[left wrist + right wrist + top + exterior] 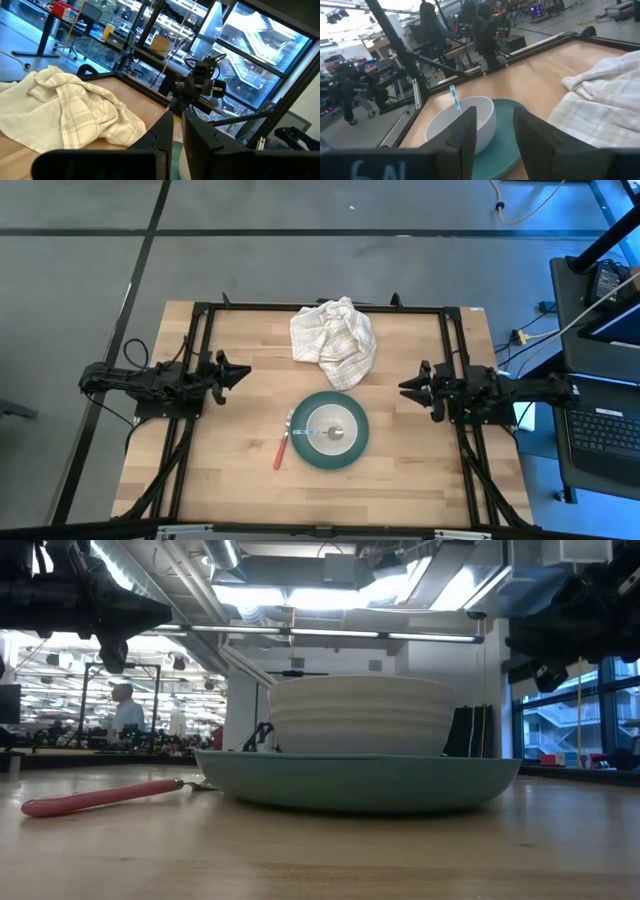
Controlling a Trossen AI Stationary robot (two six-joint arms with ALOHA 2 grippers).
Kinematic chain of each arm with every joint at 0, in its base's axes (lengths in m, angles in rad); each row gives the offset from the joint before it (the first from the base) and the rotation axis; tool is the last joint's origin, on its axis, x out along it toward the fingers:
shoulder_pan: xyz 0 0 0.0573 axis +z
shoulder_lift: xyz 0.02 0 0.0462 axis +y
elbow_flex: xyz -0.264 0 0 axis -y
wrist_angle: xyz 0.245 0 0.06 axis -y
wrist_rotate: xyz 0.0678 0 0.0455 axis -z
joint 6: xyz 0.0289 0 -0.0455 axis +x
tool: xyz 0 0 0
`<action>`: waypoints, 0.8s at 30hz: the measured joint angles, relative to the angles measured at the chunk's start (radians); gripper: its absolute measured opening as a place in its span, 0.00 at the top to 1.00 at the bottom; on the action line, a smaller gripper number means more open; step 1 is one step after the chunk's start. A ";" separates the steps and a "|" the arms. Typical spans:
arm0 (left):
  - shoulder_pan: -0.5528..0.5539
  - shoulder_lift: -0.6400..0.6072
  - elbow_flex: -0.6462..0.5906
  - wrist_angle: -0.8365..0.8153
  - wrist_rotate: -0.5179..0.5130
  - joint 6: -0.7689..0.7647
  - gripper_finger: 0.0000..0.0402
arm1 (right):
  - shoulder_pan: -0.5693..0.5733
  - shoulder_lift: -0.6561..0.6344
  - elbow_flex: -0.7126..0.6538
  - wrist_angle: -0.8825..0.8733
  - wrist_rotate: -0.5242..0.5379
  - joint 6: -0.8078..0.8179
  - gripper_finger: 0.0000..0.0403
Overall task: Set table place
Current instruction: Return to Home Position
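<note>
A round teal plate (352, 452) lies on the table (230, 470), near the middle and toward the near edge. A white bowl (322, 420) stands on the plate (360, 782). Inside the bowl (470, 117) lies a small spoon (336, 432), whose handle (454, 100) leans on the rim. A red-handled fork (280, 451) lies flat on the table left of the plate, its head at the plate's rim. My left gripper (243, 370) hovers at the table's left side, shut. My right gripper (403, 389) hovers at the right side, open (495, 130). Both point level toward the middle and hold nothing.
A crumpled white checked cloth (334, 340) lies at the far middle of the table, just beyond the plate. Black frame rails (452, 370) run along the table's edges. A laptop (610, 430) stands off the table to the right. Bare wood lies near the front edge.
</note>
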 joint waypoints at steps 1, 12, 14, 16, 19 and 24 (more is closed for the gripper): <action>0.000 0.000 0.000 0.000 0.000 0.000 0.92 | 0.000 0.000 0.000 0.000 0.002 -0.007 0.68; 0.000 0.000 0.000 0.000 0.000 0.000 0.92 | 0.000 0.002 0.000 0.002 -0.010 0.137 0.68; 0.000 0.000 0.000 0.000 0.000 -0.001 0.92 | 0.000 0.002 0.000 0.002 -0.010 0.135 0.68; 0.000 0.000 0.000 0.000 0.000 -0.001 0.92 | 0.000 0.002 0.000 0.002 -0.010 0.136 0.68; 0.000 0.000 0.000 0.000 0.000 -0.001 0.92 | 0.000 0.002 0.000 0.002 -0.010 0.135 0.68; 0.000 0.000 0.000 0.000 0.000 -0.001 0.92 | 0.000 0.002 0.000 0.002 -0.010 0.136 0.68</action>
